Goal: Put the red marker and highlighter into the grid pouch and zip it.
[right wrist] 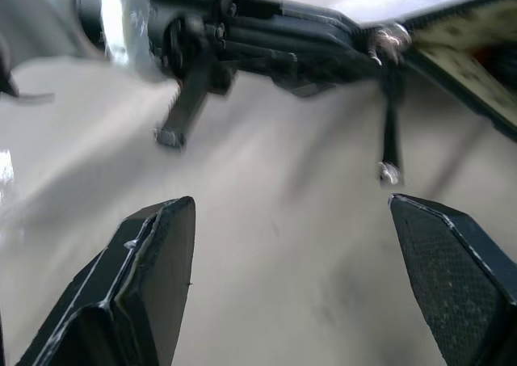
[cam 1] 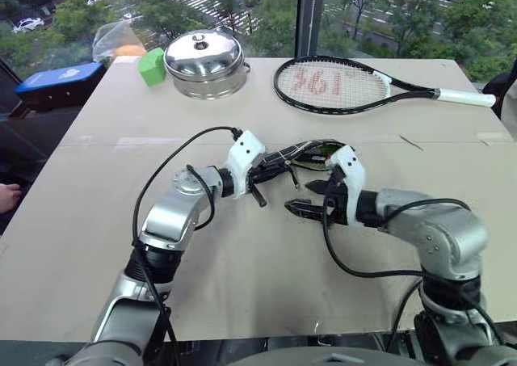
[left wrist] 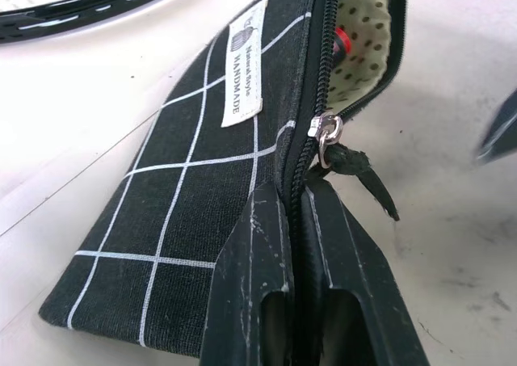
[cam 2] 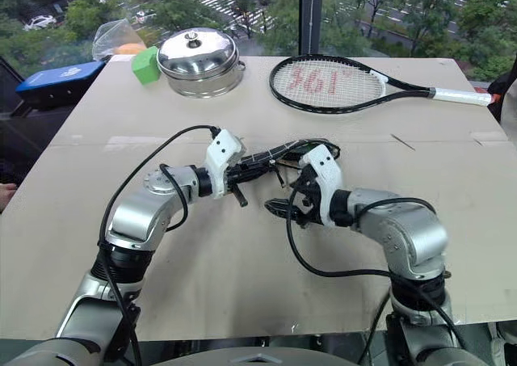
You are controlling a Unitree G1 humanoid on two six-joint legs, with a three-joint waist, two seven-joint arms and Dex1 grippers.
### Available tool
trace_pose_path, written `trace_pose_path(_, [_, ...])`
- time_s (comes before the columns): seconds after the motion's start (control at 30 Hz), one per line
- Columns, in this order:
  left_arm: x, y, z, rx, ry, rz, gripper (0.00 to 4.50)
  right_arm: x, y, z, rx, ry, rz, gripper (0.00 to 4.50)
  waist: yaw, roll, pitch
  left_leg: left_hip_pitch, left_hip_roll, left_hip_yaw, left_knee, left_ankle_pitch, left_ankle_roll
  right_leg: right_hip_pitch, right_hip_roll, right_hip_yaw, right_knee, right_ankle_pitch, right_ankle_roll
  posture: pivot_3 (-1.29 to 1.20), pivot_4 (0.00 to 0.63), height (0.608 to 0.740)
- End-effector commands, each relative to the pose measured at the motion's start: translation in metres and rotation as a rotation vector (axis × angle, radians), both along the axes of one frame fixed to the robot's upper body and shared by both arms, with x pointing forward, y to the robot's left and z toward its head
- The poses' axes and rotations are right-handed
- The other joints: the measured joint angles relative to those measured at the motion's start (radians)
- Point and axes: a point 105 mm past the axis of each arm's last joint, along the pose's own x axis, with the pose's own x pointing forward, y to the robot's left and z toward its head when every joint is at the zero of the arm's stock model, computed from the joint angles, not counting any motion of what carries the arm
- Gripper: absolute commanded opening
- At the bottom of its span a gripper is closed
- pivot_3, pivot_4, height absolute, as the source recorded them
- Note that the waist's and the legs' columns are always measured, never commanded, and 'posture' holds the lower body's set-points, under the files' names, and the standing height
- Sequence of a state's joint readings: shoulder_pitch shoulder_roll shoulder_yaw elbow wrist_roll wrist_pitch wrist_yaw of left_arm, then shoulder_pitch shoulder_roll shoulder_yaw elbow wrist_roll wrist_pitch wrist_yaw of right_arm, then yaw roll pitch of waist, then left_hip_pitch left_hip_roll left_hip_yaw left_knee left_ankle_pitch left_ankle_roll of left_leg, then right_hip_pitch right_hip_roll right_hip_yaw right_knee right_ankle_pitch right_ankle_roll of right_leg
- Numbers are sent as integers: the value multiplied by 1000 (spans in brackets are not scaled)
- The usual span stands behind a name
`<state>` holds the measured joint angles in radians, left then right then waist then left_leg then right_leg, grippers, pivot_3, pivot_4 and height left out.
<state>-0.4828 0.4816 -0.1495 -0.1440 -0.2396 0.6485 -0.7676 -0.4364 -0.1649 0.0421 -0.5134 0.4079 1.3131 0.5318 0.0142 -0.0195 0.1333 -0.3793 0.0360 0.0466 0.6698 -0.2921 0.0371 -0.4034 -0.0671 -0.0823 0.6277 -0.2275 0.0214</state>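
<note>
Beige table (cam 1: 242, 285) seen from the robot's head, with bystanders ranged along its far edge: a tennis racket (cam 1: 339, 86) with its white handle pointing to the robot's right, a lidded steel pot (cam 1: 203, 62) to its left, and a green cube block (cam 1: 151, 66) just beside the pot. None of these lies between the arms and the work; they sit well apart from it.

At mid-table, the grid pouch (left wrist: 194, 204) lies with its long axis running from the left gripper (cam 1: 271, 176) toward the right and slightly away from the robot. The left gripper's fingers (left wrist: 258, 301) are pressed together on the pouch's zipper-side edge at its near end, just behind the zipper pull (left wrist: 325, 132). Past the pull the mouth gapes, showing a dotted lining and a small patch of red inside, probably the red marker (left wrist: 342, 39), though too little shows to be sure.

The right gripper (cam 1: 303, 198) stands just beside the pouch on the near side, fingers spread wide and empty, with the pull's dangling tab ahead of them.
</note>
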Motion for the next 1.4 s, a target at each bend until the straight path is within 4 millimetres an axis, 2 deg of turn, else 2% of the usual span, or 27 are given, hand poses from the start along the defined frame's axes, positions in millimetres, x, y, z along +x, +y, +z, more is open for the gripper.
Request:
trace_pose_path(0.03, [-5,-7,14,-13,-39,-49,0,21,0,2,7,-50,-84,3864,0,0,0,0,0,1,0,0,0,0,0,0,0,0,0,0,150,740])
trace_pose_path(0.1, [-7,-7,14,-10,-37,-56,0,28,5,6,30,-61,-94,3864,0,0,0,0,-1,2,0,0,0,0,0,-1,-1,0,0,0,150,740])
trace_pose_path(0.23, [-10,-9,16,-9,-37,-61,0,34,13,15,55,-84,-81,2739,-3,0,0,0,-1,2,0,1,-1,0,1,0,-1,0,0,0,150,740])
trace_pose_path(0.53, [-18,-10,17,1,-36,-64,0,36,25,17,63,-100,-45,2739,-4,0,0,0,0,1,-1,0,0,0,1,2,-1,0,0,0,150,740])
trace_pose_path(0.57, [-19,-10,17,1,-38,-66,0,38,25,17,61,-98,-49,2305,-3,0,0,0,0,1,-1,0,0,0,1,2,-1,0,0,0,150,740])
trace_pose_path(0.6, [-20,-11,17,1,-38,-68,0,39,25,16,60,-97,-50,2186,-3,0,0,0,0,1,-1,0,0,0,1,2,-1,0,0,0,150,740])
trace_pose_path(0.63, [-20,-11,17,2,-39,-71,0,39,26,17,63,-96,-46,1865,-3,0,0,0,0,1,-1,0,0,0,1,2,-1,0,0,0,150,740])
trace_pose_path(0.77, [-21,-11,17,3,-39,-71,0,38,27,18,71,-93,-29,103,-3,0,0,0,0,1,-1,0,0,0,1,2,-1,0,0,0,150,740])
trace_pose_path(0.87, [-20,-11,17,7,-40,-70,0,38,26,20,72,-100,-42,38,-3,0,0,0,0,1,-1,0,0,0,1,2,-1,0,0,0,150,740])
trace_pose_path(0.97, [-18,-8,15,17,-45,-60,0,41,9,20,54,-108,-117,38,-2,0,0,0,0,1,-1,0,0,0,1,3,-1,0,0,0,150,740])
trace_pose_path(1.07, [-12,0,14,41,-60,-27,0,46,-24,19,18,-111,-245,38,1,0,0,0,0,1,-1,0,0,0,1,2,-1,0,0,0,150,740])
trace_pose_path(1.17, [-5,10,9,79,-80,10,0,49,-78,16,-68,-112,-428,38,2,0,0,-1,0,1,0,0,0,0,-1,2,-2,0,0,0,150,740])
trace_pose_path(1.2, [-4,11,7,90,-88,12,0,47,-102,15,-106,-110,-499,38,1,0,0,-1,-1,1,0,0,0,0,-1,2,-2,0,0,0,150,740])
trace_pose_path(1.27, [-3,11,5,101,-102,5,0,42,-137,15,-153,-98,-593,38,3,0,0,-1,-1,2,-1,0,0,0,-1,2,-2,0,0,0,150,740])
trace_pose_path(1.33, [-2,8,3,111,-120,-13,0,37,-151,16,-176,-97,-611,38,-1,0,0,0,-1,2,-1,-1,2,0,-1,2,-2,0,0,0,150,740])
trace_pose_path(1.4, [0,3,0,129,-150,-40,0,33,-150,15,-197,-109,-576,38,-5,0,0,0,0,2,-1,-2,3,0,1,4,-2,0,0,0,150,740])
